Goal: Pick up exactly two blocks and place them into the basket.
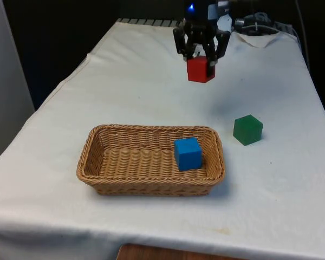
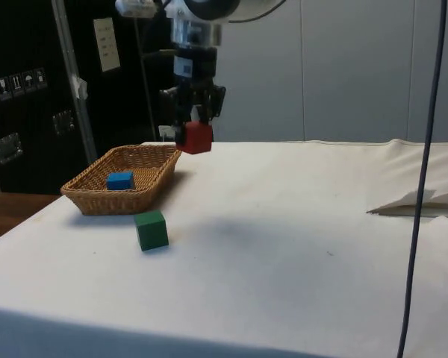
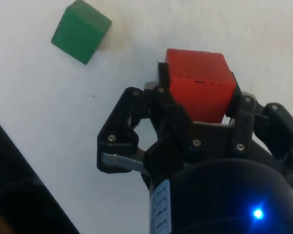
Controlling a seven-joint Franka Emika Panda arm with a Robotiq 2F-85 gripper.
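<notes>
The white-clothed table [image 1: 124, 97] carries a rectangular woven wicker basket [image 1: 135, 162], in which a plain blue cube [image 1: 188, 154] lies. A plain green cube [image 1: 247, 130] sits beside the basket. A plain red cube [image 1: 200, 69] is held between the black gripper [image 1: 201, 60] fingers, above the table beyond the basket.

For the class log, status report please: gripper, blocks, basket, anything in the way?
Gripper shut on red block, held above the cloth. Blue block already in basket. Green block on table beside basket; path looks clear.

Pincer [image 3: 198, 95] covers red block [image 3: 199, 87] (partly).
</notes>
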